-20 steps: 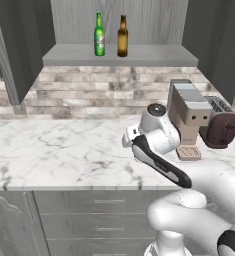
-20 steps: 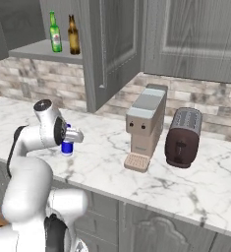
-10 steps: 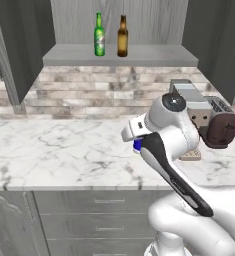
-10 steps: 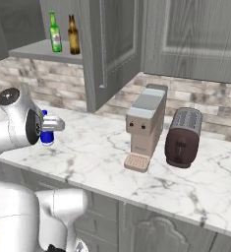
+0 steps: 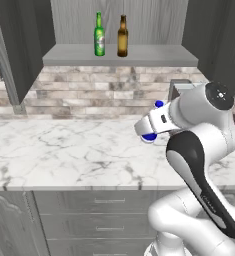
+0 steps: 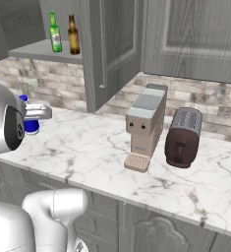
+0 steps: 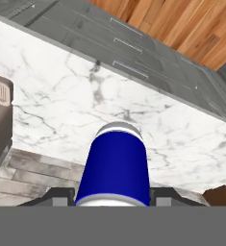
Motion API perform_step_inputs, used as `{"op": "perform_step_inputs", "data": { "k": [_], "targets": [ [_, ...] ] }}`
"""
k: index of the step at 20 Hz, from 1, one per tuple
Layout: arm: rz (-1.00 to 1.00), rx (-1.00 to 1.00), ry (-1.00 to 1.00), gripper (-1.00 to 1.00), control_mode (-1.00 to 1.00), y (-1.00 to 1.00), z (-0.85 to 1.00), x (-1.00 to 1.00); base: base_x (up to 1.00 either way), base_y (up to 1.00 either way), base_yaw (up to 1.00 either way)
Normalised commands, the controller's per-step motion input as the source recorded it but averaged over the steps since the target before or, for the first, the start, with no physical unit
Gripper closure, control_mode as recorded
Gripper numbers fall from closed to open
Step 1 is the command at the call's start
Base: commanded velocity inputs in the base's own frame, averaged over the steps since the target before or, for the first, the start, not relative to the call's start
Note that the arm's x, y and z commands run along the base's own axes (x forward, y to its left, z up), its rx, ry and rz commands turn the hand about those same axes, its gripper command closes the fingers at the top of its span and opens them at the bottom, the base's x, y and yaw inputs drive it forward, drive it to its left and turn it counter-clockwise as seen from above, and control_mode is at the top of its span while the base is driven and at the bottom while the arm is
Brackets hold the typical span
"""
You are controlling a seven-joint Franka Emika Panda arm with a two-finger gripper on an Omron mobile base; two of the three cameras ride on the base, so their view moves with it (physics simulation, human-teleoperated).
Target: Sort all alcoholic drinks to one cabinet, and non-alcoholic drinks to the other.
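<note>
Gripper (image 7: 112, 199) clamped on the blue can between the two dark fingertips, can lifted clear of the marble counter (image 5: 64, 155) and lying roughly along the hand. From the left base camera, blue ends of the can (image 5: 150, 136) peeking out either side of the white wrist, above the counter's middle. Further left and up, on the shelf of the open cabinet (image 5: 119, 55): green bottle (image 5: 99, 35) upright, amber-brown bottle (image 5: 122, 36) upright just beside it on the right, apart from each other. From the right base camera, left to right: can (image 6: 28, 125) at the arm's end near the left edge, green bottle (image 6: 54, 33) and amber-brown bottle (image 6: 73, 35) on the shelf, then a closed cabinet door, then the beige coffee machine (image 6: 145, 125) and the dark toaster (image 6: 183, 138) standing side by side on the counter.
</note>
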Motion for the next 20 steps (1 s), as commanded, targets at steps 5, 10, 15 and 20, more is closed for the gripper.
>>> {"op": "perform_step_inputs", "data": {
  "k": [5,10,15,20],
  "targets": [
    [0.0,0.0,0.01,1.0,-1.0,0.0,0.65,-0.42,0.0,0.0,0.0],
    [0.0,0.0,0.07,1.0,-1.0,0.0,0.2,-0.21,0.0,0.0,0.0],
    [0.0,0.0,0.02,1.0,1.0,0.0,0.03,-0.12,-0.36,0.0,0.0],
    [0.0,0.0,0.0,1.0,1.0,0.0,0.0,0.0,-0.87,0.13,0.08]
  ]
}}
